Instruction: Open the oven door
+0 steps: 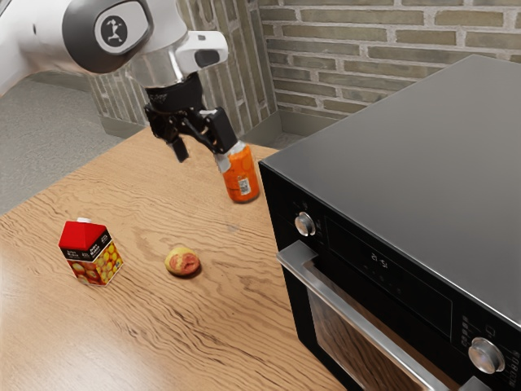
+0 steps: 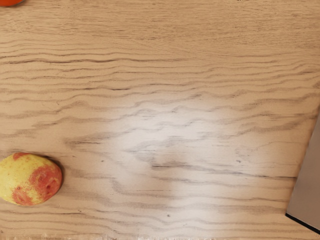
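Arm pose: your arm (image 1: 122,37) enters at the exterior view's upper left, above the surface (image 1: 171,326), and bends down at the wrist. Your pincer (image 1: 203,156) hangs from it with the fingertips lowest, held clear of the wood. Your wrist view looks down steeply onto the grain, with a pale patch of light on it.

Pincer state: wide, the two fingers well apart, nothing gripped between them. In the exterior view one finger overlaps the edge of the orange can (image 1: 242,181); you cannot tell from this whether they touch.

Task item: the oven door (image 1: 346,330) is on the front of the black-and-grey oven (image 1: 391,155), at the exterior view's lower right. It sits closed, its metal handle (image 1: 362,318) running along the top below the control panel. Your pincer is well apart from that handle, at the oven's far side in the exterior view.

Other items: a yellow-and-red fruit (image 1: 182,262) lies on the surface between the oven and a red-topped carton (image 1: 91,254), which stands upright.
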